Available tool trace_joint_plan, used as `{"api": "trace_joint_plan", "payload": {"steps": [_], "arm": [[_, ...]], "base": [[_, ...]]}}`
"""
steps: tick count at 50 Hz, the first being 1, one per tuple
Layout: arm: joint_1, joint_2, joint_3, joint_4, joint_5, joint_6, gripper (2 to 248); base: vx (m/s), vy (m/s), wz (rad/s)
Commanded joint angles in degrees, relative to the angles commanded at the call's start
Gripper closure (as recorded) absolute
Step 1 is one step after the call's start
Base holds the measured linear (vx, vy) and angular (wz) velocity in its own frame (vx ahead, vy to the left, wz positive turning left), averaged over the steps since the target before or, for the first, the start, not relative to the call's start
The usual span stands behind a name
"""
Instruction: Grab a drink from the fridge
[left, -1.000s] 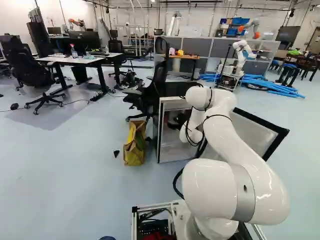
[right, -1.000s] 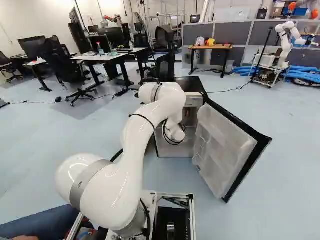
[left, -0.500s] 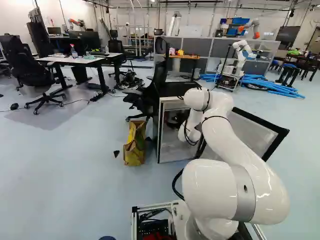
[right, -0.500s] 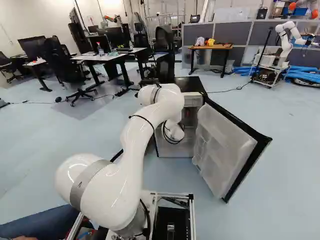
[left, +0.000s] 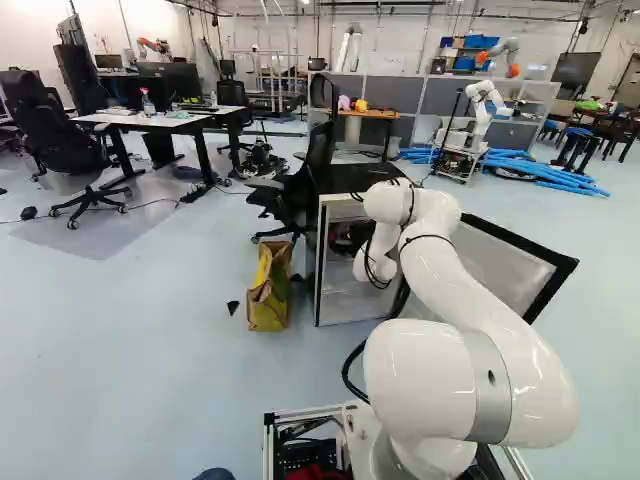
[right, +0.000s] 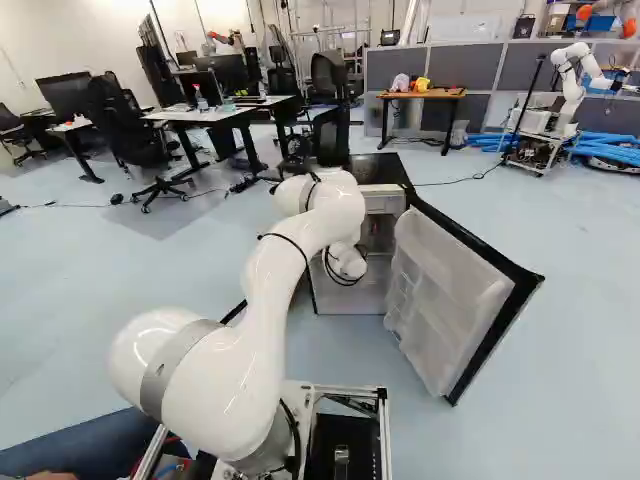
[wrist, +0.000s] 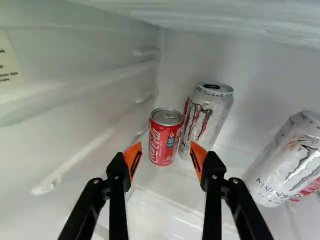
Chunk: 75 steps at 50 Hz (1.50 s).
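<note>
With the jaws of my gripper (wrist: 165, 151) apart and empty, I judge the red can (wrist: 164, 140) my drink: upright in the fridge (wrist: 270, 70), straight ahead of my gap, a silver can (wrist: 210, 116) close beside it.

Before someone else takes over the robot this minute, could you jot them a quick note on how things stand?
Hand: open, holding nothing, inside the fridge.
Drinks: a small red can just ahead of the hand; a taller silver can right beside it; another silver can off to one side, apart from those two.
Done: fridge door open, hand reached in.
Left: grip a can and bring it out. The red one looks the likeliest pick.
</note>
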Motion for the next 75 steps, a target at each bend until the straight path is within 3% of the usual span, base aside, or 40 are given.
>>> {"api": "trace_joint_plan", "payload": {"steps": [19,75], "arm": [[0.58,-1.92,-3.57,0.0,0.0,0.0,97],[1.68,-4.04,-7.47,0.0,0.0,0.0,97]], "base": [[0.0,0.0,0.0],[0.0,0.0,0.0]]}}
